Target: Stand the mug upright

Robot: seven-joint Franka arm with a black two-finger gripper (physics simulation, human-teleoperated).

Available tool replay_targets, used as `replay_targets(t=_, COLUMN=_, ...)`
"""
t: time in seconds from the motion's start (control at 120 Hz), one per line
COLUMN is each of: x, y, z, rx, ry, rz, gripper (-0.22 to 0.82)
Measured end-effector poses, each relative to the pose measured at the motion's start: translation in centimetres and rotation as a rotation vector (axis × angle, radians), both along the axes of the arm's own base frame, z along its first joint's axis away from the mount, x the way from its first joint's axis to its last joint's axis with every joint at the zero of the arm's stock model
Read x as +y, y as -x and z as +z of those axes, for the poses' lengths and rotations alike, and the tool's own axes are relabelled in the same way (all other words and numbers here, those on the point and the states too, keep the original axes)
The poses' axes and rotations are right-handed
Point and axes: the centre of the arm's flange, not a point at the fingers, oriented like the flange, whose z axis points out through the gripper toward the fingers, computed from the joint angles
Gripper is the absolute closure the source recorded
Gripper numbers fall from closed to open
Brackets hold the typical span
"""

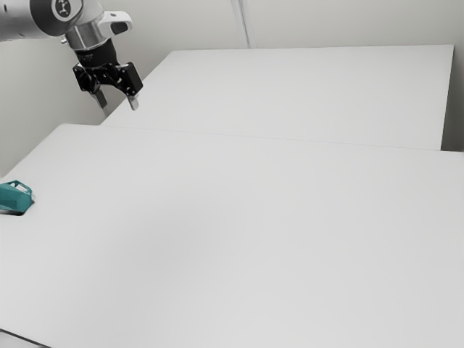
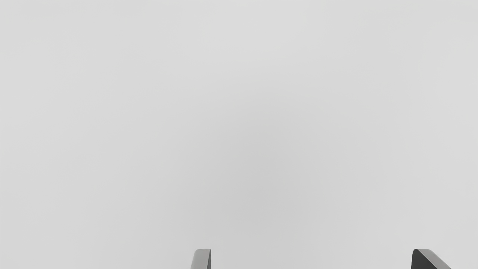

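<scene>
At the exterior view's left edge, the mug (image 1: 13, 197) rests on the surface (image 1: 254, 232), partly cut off by the edge of the view. It is well apart from the pincer (image 1: 119, 109), which hangs in the air farther toward the exterior view's right and higher in that view. The mug is teal, with flat, angular facets and a looped handle (image 1: 27, 188) with pale surface seen through it. It looks tipped over, though the cut-off leaves its exact pose hard to tell. A dark shadow lies beneath it. Next comes the arm (image 1: 22, 20), smooth and pale grey, with a round dark emblem (image 1: 63, 8). The pincer has a black, blocky body and slim grey fingers (image 2: 201, 259) pointing down; these are spread wide, with a bare gap between them in both views. The surface is pale, smooth and matte, with soft grey shading. Beyond a thin seam lies another flat, pale slab (image 1: 304, 90), straight-edged, in front of a plain grey wall (image 1: 348, 22) with a narrow upright strip (image 1: 243, 22).
</scene>
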Motion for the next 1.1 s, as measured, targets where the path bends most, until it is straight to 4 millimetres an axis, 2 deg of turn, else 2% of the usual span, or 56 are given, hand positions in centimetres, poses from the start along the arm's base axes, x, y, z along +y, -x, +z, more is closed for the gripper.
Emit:
replay_targets(t=0.283, x=-0.8, y=-0.2, z=0.4, rx=-0.006, ry=-0.001, rz=-0.017, gripper=0.02)
replay_targets(t=0.425, x=0.8, y=-0.1, z=0.3, rx=-0.002, ry=-0.002, rz=0.008, gripper=0.02)
replay_targets(t=0.542, x=4.0, y=0.3, z=0.1, rx=0.005, ry=-0.002, rz=0.063, gripper=0.02)
replay_targets(t=0.858, x=15.0, y=2.5, z=-0.4, rx=0.021, ry=0.003, rz=0.223, gripper=0.02)
replay_targets(t=1.1, x=22.6, y=4.0, z=-2.6, rx=0.049, ry=0.020, rz=0.267, gripper=0.02)
